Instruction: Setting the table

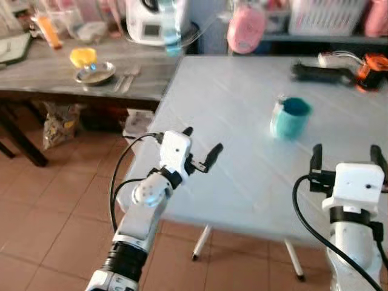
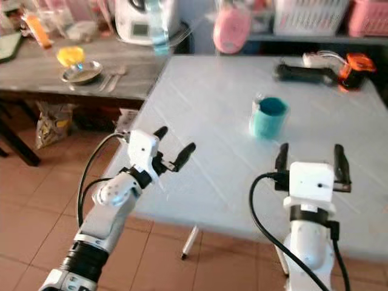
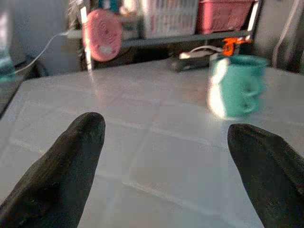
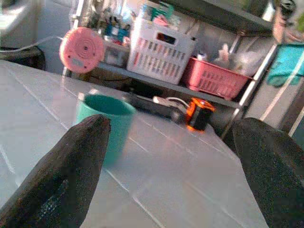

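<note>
Two end effectors are held above the near part of the white bench (image 1: 242, 109), both spread wide and empty: left end effector (image 1: 200, 144), right end effector (image 1: 347, 159). One teal cup (image 1: 290, 117) stands mid-bench, beyond them. On the wooden side bench (image 1: 54, 73), a metal dish (image 1: 95, 73) is blurred; a yellow object stands behind it.

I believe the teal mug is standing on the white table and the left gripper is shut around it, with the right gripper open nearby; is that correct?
Not quite: the left gripper is open and holds nothing, away from the teal mug, as the left eye view shows. The mug does stand on the white table, and the right gripper is open.
</note>
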You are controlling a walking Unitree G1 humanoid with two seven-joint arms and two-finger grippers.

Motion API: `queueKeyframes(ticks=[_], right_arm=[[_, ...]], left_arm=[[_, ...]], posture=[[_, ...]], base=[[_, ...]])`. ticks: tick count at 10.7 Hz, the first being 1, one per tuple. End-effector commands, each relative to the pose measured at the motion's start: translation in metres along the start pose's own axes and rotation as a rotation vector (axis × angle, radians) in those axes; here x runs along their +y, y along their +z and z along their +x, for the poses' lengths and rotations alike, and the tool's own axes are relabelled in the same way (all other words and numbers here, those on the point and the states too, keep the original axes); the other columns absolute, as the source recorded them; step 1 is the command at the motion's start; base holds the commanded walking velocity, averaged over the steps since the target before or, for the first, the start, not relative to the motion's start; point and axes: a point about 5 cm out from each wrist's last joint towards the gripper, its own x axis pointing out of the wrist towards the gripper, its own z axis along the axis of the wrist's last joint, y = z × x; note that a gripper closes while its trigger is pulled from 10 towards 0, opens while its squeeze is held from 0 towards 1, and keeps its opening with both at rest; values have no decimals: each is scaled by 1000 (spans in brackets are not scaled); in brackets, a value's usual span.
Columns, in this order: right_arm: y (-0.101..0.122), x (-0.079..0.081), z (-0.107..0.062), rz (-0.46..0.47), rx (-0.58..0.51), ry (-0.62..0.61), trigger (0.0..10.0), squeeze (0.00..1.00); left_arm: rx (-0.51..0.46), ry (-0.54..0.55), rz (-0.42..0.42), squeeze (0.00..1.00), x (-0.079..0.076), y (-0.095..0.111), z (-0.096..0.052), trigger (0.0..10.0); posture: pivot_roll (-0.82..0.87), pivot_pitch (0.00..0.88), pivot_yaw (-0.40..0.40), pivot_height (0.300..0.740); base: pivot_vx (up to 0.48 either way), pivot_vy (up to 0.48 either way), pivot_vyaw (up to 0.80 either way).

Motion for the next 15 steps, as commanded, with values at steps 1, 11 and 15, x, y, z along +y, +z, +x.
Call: queueKeyframes(ticks=[1,11,15], right_arm=[[4,3,-1,9,-14,11,10000,212],[-17,29,-5,258,179,-73,10000,0],[-27,48,7,302,211,-34,10000,0]], left_arm=[[3,16,10,0,4,0,-2,10000],[87,-380,13,0,2,-1,-22,10000],[105,-434,10,0,-2,-2,-26,10000]], posture=[[23,109,56,740],[49,148,75,740],[56,160,86,740]], base=[[382,0,0],[97,0,0],[0,0,0]])
